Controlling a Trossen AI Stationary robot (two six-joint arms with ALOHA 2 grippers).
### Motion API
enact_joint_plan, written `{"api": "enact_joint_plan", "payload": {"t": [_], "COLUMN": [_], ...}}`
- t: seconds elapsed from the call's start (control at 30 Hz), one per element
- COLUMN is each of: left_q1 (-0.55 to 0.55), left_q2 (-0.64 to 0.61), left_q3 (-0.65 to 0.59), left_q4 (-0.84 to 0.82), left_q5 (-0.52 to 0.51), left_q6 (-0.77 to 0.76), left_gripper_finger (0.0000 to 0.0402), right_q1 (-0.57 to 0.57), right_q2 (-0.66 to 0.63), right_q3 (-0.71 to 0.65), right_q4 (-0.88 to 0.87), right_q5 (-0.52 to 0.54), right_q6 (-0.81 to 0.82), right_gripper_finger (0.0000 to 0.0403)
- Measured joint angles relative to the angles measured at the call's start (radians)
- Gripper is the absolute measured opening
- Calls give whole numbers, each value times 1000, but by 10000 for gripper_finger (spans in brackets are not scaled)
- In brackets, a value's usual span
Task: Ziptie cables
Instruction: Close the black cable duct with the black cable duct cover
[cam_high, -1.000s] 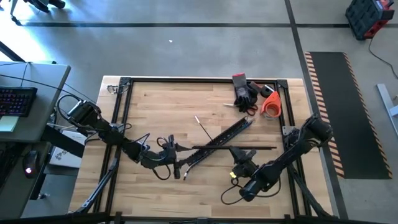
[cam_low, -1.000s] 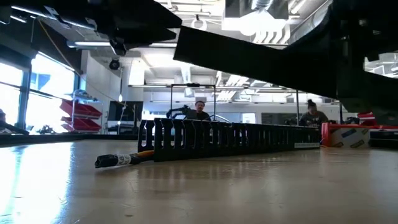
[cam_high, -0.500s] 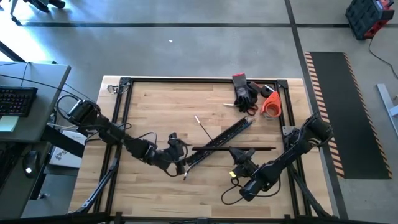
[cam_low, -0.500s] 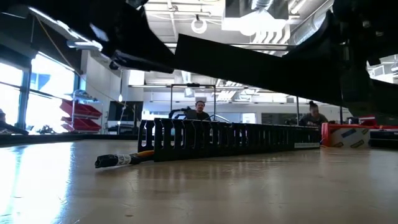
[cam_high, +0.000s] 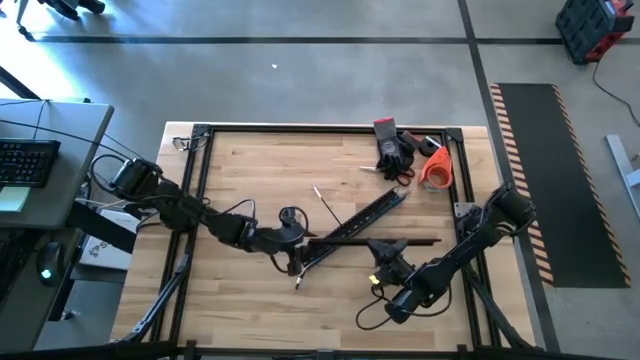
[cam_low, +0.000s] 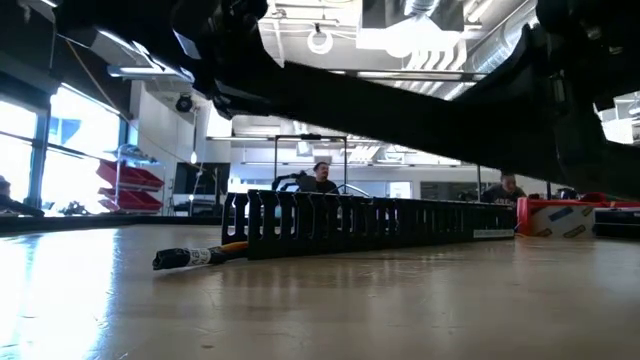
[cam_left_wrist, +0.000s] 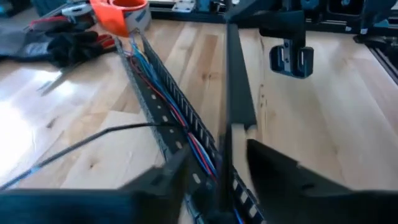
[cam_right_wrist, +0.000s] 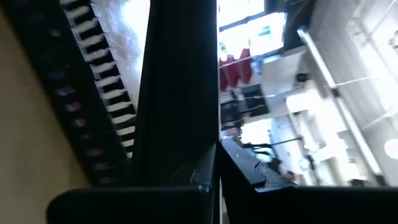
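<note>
The cables (cam_left_wrist: 180, 112), thin red, blue and grey wires, lie inside a long black slotted duct (cam_high: 355, 222) that rests slantwise on the wooden table (cam_high: 250, 170). A dark cable end (cam_low: 190, 257) sticks out of the duct's near end. A plain black strip (cam_high: 420, 240) hangs above the duct, with my right gripper (cam_high: 383, 250) shut on it. My left gripper (cam_high: 297, 238) is open. Its fingers stand on either side of the strip's left end (cam_left_wrist: 231, 134), with table showing between the strip and one finger (cam_left_wrist: 273, 168). My right gripper pinches the plain black strip (cam_right_wrist: 183, 137) between its two fingers, a little right of the strip's middle. The fingers come nearly level from the table's near side and lie across the strip. The strip is lifted clear and hangs over the duct (cam_low: 400, 100).
At the far right lie black gloves (cam_high: 395, 150), red-handled scissors (cam_high: 400, 176) and an orange tape roll (cam_high: 436, 168). A thin black cable with a light tip sticks out from the duct's side. A black metal frame (cam_high: 200, 160) edges the table. The wood on the near left is bare.
My left gripper has gone toward the table's right edge and slightly toward the far edge, up to the strip's left end, and its fingers have tipped up toward level. My right gripper and the strip have stayed in place.
</note>
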Motion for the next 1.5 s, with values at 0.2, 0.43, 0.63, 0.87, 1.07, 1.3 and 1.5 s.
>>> {"api": "enact_joint_plan", "payload": {"t": [0.2, 0.43, 0.63, 0.87, 1.07, 1.3, 1.5], "left_q1": [-33, -111, -186, -245, -283, -298, -296], "left_q2": [0, 2, 23, 208, 382, 467, 468], "left_q3": [0, 49, 151, 294, 448, 513, 513], "left_q4": [8, -124, -245, -286, -387, -473, -549], "left_q5": [-26, -169, -326, -326, -283, -188, -54], "left_q6": [108, 199, 266, 509, 584, 536, 445], "left_gripper_finger": [11, 4, 1, 1, 0, 26, 93], "right_q1": [-4, -12, -12, -85, -181, -228, -216], "right_q2": [0, -16, -134, -379, -471, -454, -454], "right_q3": [0, 3, 1, -28, -153, -269, -282], "right_q4": [1, 10, -15, -39, 135, 353, 415], "right_q5": [-155, -282, -369, -794, -1141, -1249, -1268], "right_q6": [35, 58, 90, 190, 235, 234, 225], "right_gripper_finger": [0, 7, 82, 205, 287, 309, 309]}}
